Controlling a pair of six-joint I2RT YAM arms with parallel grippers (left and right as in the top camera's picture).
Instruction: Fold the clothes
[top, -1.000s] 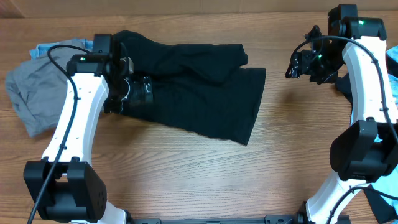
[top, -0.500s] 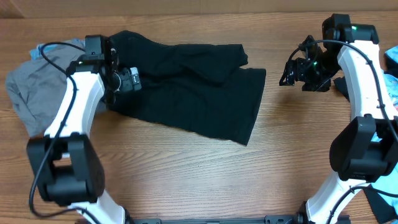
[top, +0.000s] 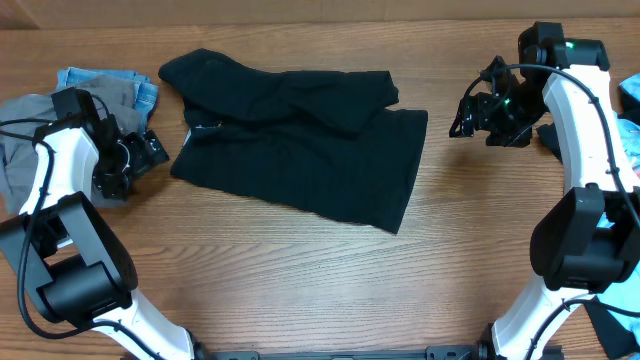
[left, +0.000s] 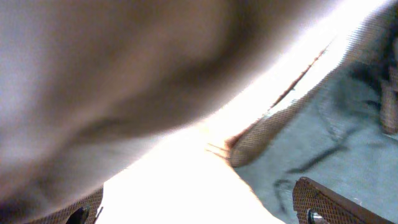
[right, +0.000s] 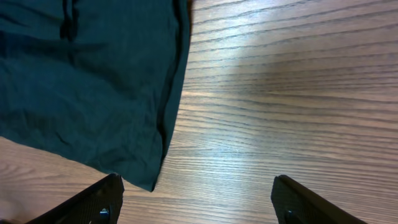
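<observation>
The black clothes (top: 300, 140) lie spread on the wooden table, its two wide legs toward the right, and its leg hem shows in the right wrist view (right: 93, 87). My left gripper (top: 140, 150) is left of the garment, over the grey garment's edge, with fingers apart and nothing between them; its wrist view (left: 199, 214) is blurred and overexposed. My right gripper (top: 462, 112) hovers right of the garment, open and empty, and in its wrist view (right: 196, 202) the fingers are wide apart over bare wood.
A grey folded garment (top: 25, 150) and a light blue printed shirt (top: 95, 80) lie at the far left. Blue fabric (top: 632, 100) shows at the right edge.
My left arm has swung left, off the black garment, to the grey garment's edge. The black garment's left end now lies uncovered. The right arm has barely moved.
</observation>
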